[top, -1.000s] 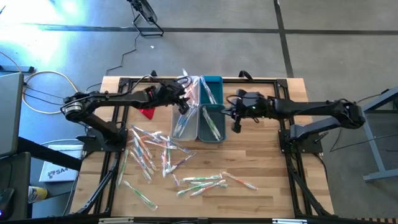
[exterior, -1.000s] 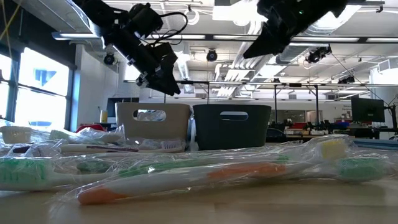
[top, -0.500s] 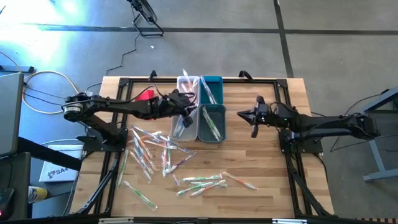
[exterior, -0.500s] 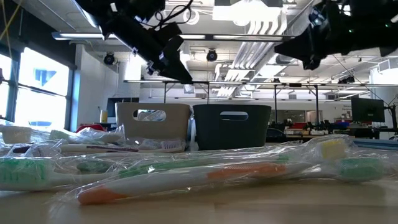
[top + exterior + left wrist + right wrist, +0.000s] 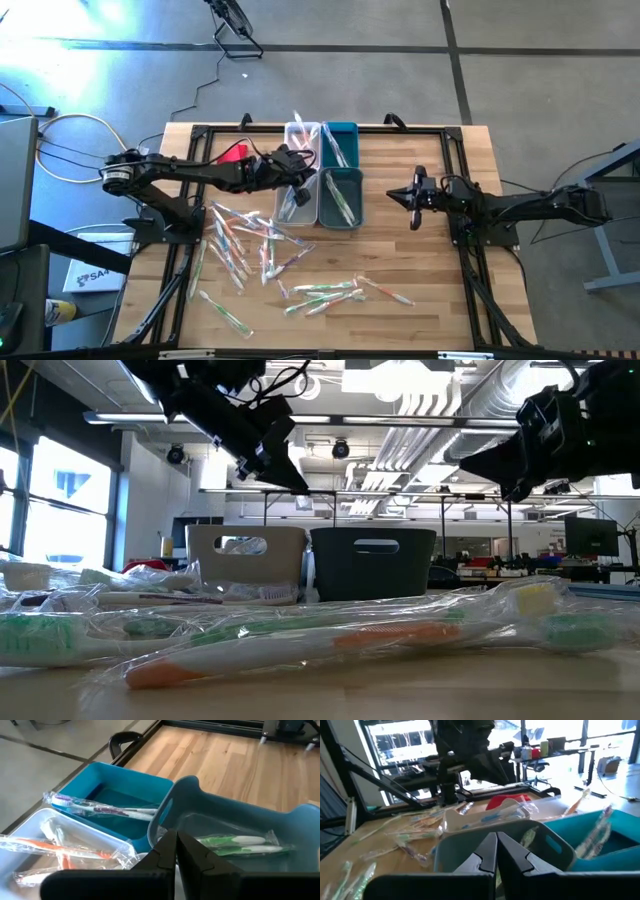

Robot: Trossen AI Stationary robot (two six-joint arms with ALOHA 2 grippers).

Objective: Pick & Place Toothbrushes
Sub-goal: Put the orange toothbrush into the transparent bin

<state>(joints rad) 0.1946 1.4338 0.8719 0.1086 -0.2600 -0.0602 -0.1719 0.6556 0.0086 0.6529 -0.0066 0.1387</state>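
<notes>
Left gripper (image 5: 303, 183) closed, empty, above white bin (image 5: 296, 201); right gripper (image 5: 404, 195) closed, empty.

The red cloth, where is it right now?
In the high view the red cloth lies at the table's far left, partly under the left arm, just left of the white bins.

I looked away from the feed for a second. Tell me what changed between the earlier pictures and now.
The left claw moved from above the back bins to over the front white bin and shut with nothing in it. The right claw, shut throughout, pulled back from the grey-blue bin toward the table's right side. The bins, the toothbrushes scattered on the table and the red cloth stayed put.
</notes>
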